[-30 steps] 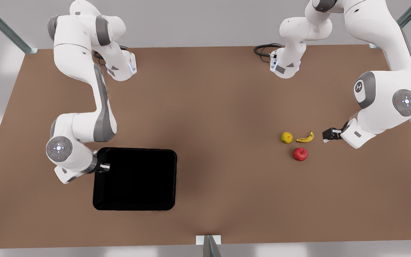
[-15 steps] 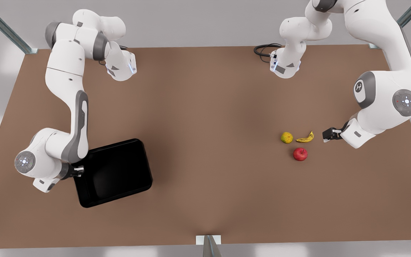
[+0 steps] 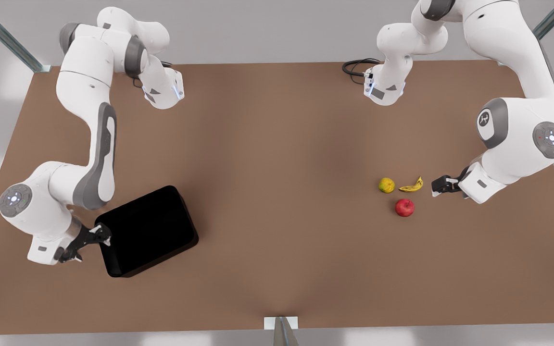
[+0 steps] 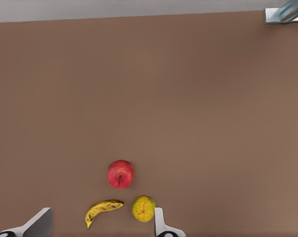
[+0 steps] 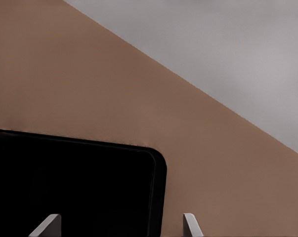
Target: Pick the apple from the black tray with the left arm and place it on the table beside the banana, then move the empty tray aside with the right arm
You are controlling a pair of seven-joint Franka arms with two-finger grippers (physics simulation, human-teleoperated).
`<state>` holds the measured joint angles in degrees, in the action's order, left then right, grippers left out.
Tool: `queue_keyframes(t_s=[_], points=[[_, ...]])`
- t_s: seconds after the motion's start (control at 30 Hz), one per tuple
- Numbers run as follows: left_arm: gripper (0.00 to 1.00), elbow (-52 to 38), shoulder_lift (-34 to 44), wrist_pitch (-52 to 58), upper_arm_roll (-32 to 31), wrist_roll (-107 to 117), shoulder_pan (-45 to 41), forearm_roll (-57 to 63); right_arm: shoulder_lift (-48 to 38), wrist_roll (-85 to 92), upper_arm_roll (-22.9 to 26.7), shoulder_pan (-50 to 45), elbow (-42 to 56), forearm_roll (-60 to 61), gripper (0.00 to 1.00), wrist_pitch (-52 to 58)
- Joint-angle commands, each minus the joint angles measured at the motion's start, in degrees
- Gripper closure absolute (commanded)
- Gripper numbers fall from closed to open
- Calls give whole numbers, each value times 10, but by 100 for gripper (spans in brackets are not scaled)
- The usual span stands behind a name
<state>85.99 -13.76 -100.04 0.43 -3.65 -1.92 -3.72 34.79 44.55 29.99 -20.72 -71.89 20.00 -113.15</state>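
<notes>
Fingers of right gripper [image 3: 95,239] spread, empty, at black tray [image 3: 147,230] rim, left gripper [image 3: 438,186] open beside banana [image 3: 411,185], apple [image 3: 404,207] near

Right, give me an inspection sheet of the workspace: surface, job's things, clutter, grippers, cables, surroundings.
Surface: brown table, flat, no marks seen.
Job's things: apple on the table, just near-side of the banana, apart from it; black tray empty, skewed, toward the front view's left.
Clutter: yellow-green fruit beside the banana's tip.
Grippers: left gripper open, holding nothing, next to the banana on the front view's right; right gripper open at the tray's edge, one finger outside the rim, the other over the tray.
Cables: black loop by an arm base at the far edge.
Surroundings: grey walls, metal frame struts at the corners.
</notes>
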Motion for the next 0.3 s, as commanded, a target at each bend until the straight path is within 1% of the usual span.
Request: queue_keyframes(t_s=[0.0,0.07,0.1,0.13,0.27], points=[[0,0,1,0,0,-2,0,-1,-31,-60,-76,28,29,-65,0,130],[0,0,1,0,0,-1,0,-1,-82,-184,-336,165,28,-247,0,130],[0,0,1,1,0,-1,0,-1,-87,-215,-351,170,28,-269,0,130],[0,0,1,1,0,0,0,-1,-90,-249,-347,171,28,-271,0,135],[0,1,1,2,0,0,0,-1,-91,-286,-346,171,29,-269,0,135]])
